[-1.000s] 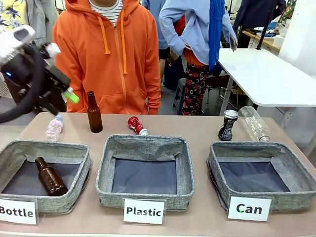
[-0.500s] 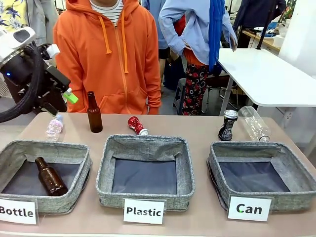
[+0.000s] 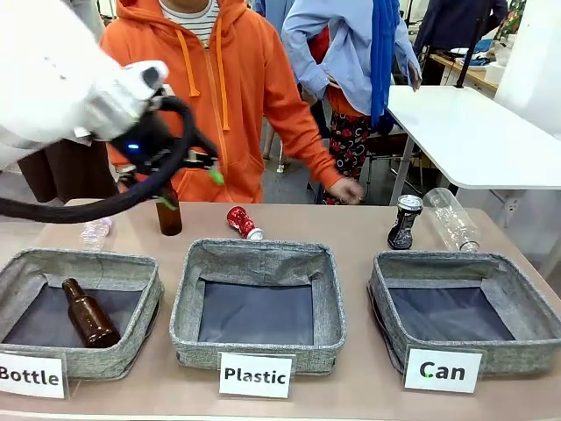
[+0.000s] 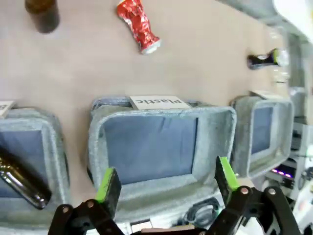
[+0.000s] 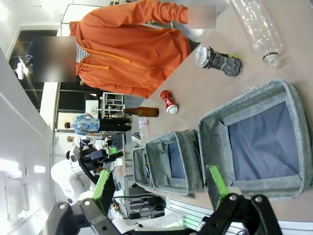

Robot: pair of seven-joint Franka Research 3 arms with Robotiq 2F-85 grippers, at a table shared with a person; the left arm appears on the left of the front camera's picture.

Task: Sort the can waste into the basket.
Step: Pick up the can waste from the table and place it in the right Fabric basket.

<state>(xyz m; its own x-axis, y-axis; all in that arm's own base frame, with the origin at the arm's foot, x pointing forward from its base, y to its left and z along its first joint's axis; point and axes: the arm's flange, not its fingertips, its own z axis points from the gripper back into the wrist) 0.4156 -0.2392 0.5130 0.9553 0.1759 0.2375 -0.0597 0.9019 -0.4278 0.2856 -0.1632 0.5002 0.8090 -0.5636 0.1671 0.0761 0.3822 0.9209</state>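
The red can [image 3: 244, 223] lies on the table behind the middle basket, and the black-blue can [image 3: 404, 222] stands behind the basket [image 3: 438, 263] labelled "Can" at the right, whose dark floor is bare. My left gripper [image 3: 191, 189] hangs open above the table's back left, just left of the red can. In the left wrist view it [image 4: 166, 181] is open over the middle basket, with the red can [image 4: 139, 24] and black-blue can [image 4: 261, 59] farther off. My right gripper [image 5: 159, 186] is open, looking at the basket [image 5: 244, 105], the black-blue can [image 5: 217, 59] and the red can [image 5: 169, 102].
A brown bottle [image 3: 168, 215] stands behind my left gripper. A small clear bottle [image 3: 95, 232] lies at the back left, a large one [image 3: 453, 219] at the back right. The "Bottle" basket [image 3: 79, 261] holds a brown bottle [image 3: 88, 313]. The "Plastic" basket [image 3: 263, 250] sits in the middle. A person's hand [image 3: 346, 190] rests at the far edge.
My left arm has swung in from the far left to above the standing brown bottle. The person in orange has reached a hand down to the table's far edge.
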